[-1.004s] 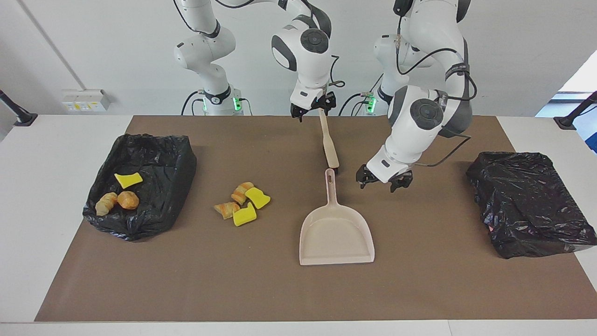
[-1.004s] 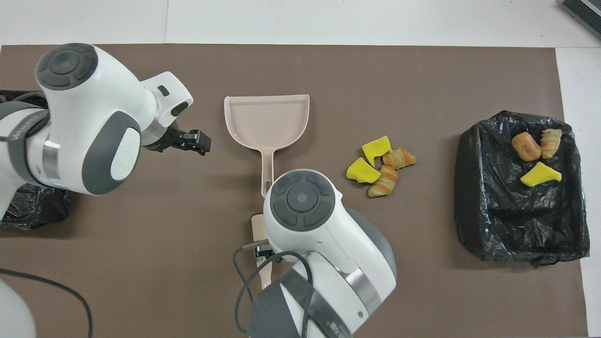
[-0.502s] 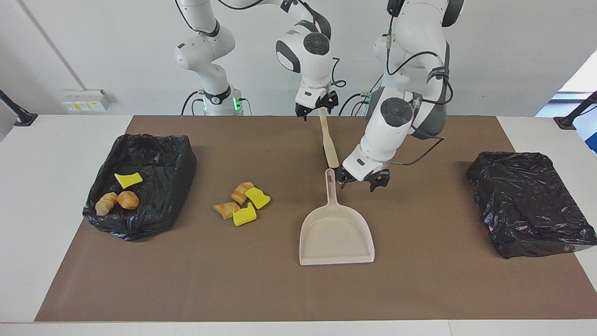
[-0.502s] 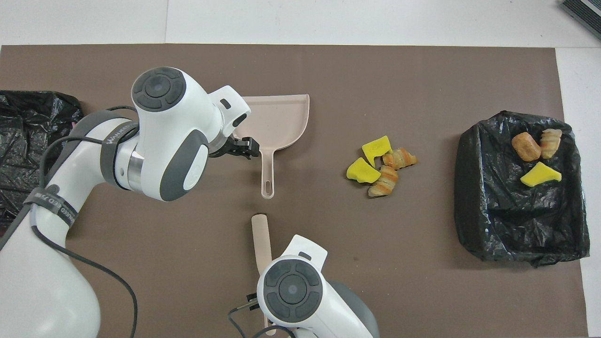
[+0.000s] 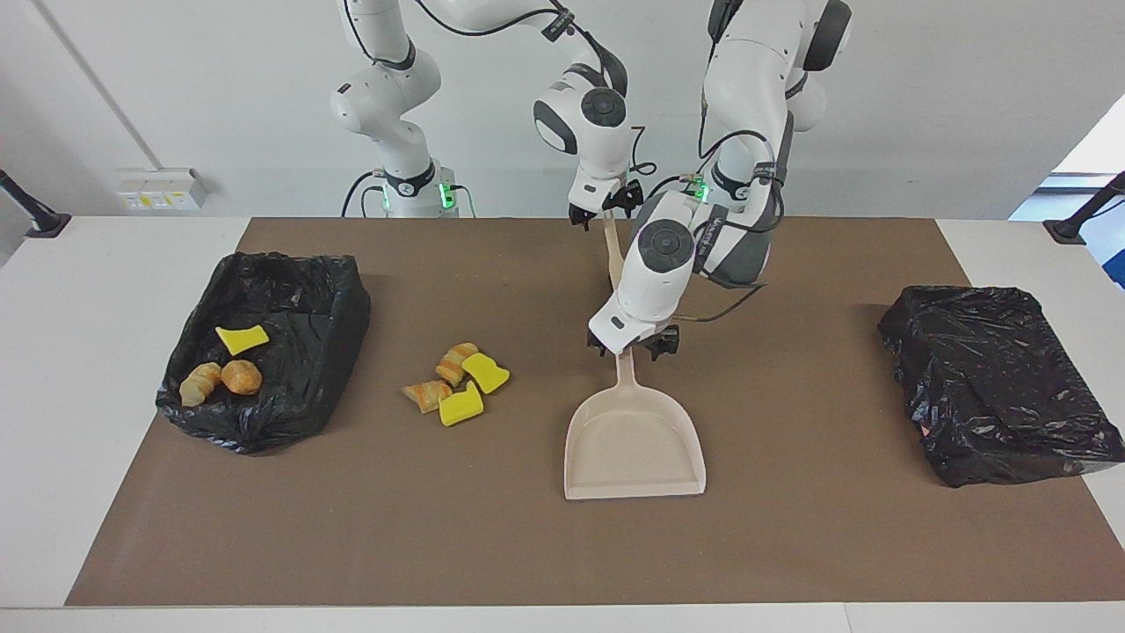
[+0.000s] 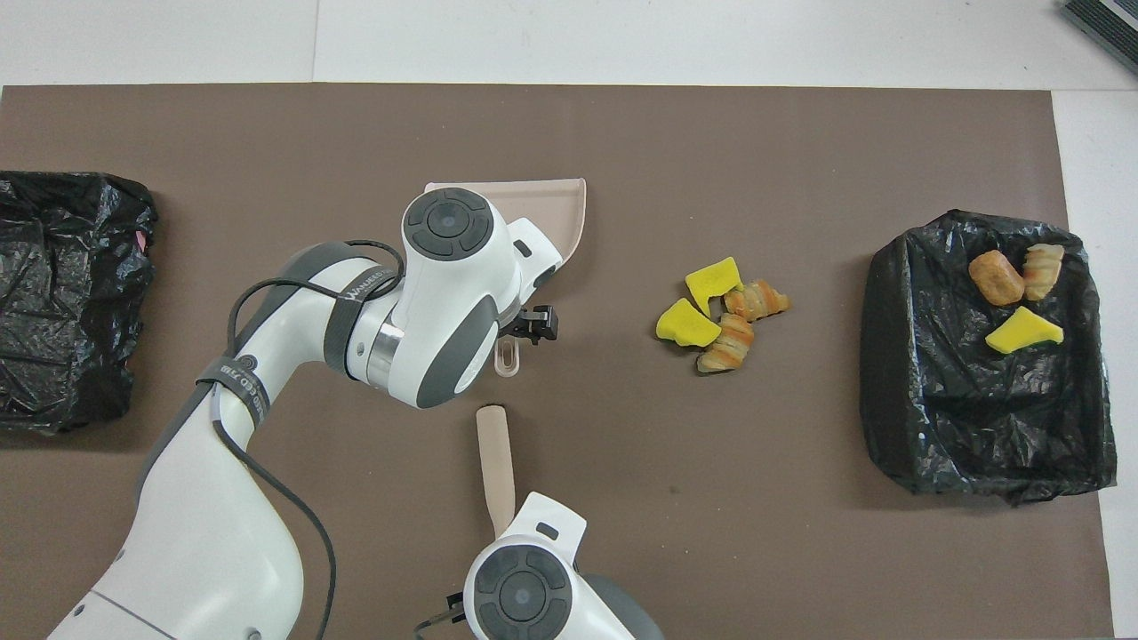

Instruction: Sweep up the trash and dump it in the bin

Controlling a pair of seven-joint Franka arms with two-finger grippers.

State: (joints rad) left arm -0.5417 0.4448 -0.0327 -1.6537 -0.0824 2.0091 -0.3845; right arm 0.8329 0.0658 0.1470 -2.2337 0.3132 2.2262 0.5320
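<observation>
- A brown mat (image 5: 791, 527) covers the white table, with a plain pale wall at the top of the facing view.
- The left gripper (image 5: 631, 345) is at the centre of the frame, low over the dustpan (image 5: 635, 440) handle. Its fingers are apart, one on each side of the handle, and grip nothing.
- For a clean pick-up, it should probably drop squarely onto the handle and close near the ring end, so the pan stays level rather than twisting.
- The right gripper (image 5: 602, 204) is at upper centre, fingers apart, over the robot-side end of the brush (image 5: 610, 251) (which lies flat on the mat, as far as I can tell).
- Four pieces of trash (image 5: 455, 384) lie loose just below mid-frame, beside the dustpan toward the right arm's end.
- Three more pieces (image 5: 240, 376) are already in the open bin (image 5: 308, 352).
- The pan's open lip faces the bottom of the frame, so it likely needs turning toward the pile before the brush pushes.
- A second black-bagged bin (image 5: 993, 378) sits toward the left arm's end, untouched.
</observation>
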